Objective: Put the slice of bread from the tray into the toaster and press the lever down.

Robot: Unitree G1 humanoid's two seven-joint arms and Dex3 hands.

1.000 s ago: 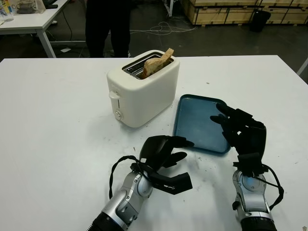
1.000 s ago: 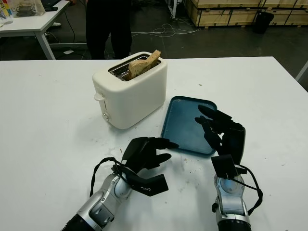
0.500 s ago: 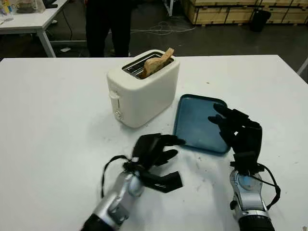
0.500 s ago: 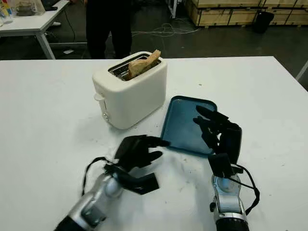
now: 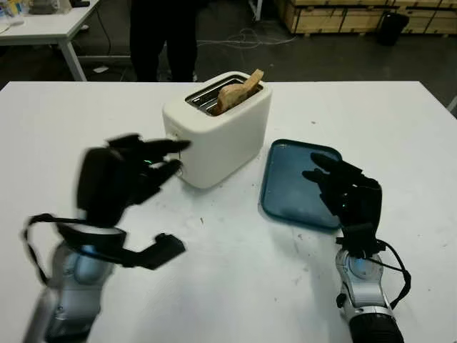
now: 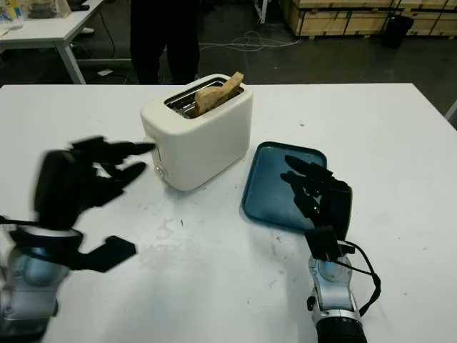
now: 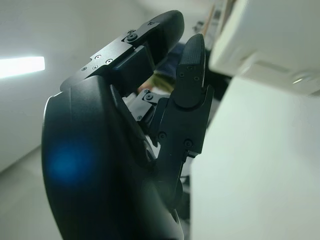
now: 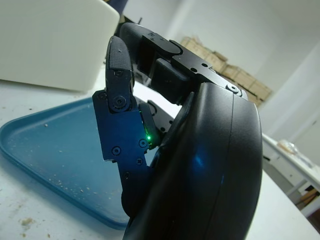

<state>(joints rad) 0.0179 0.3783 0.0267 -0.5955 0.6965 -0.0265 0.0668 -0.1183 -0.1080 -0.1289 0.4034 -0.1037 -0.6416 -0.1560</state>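
The white toaster (image 5: 218, 132) stands at the table's middle, and a slice of bread (image 5: 239, 89) sticks up out of its slot at a slant. Its lever (image 5: 169, 131) is on the near left end, in the raised position. My left hand (image 5: 168, 161) is lifted off the table to the left of the toaster, open, with its fingertips (image 6: 146, 148) close to the lever end. In the left wrist view the toaster's wall (image 7: 270, 40) is just beyond the fingers (image 7: 192, 65). My right hand (image 5: 335, 182) is open over the near right part of the blue tray (image 5: 285, 186), which holds only crumbs.
A person in dark clothes (image 5: 164, 36) stands behind the table's far edge. Another white table (image 5: 43, 21) is at the back left, and wooden crates (image 5: 343, 14) at the back right. Crumbs dot the white tabletop (image 5: 235, 271) in front of the tray.
My left hand has risen from the table in front of the tray and swung left and forward to the toaster's lever end. The right hand has hardly moved.
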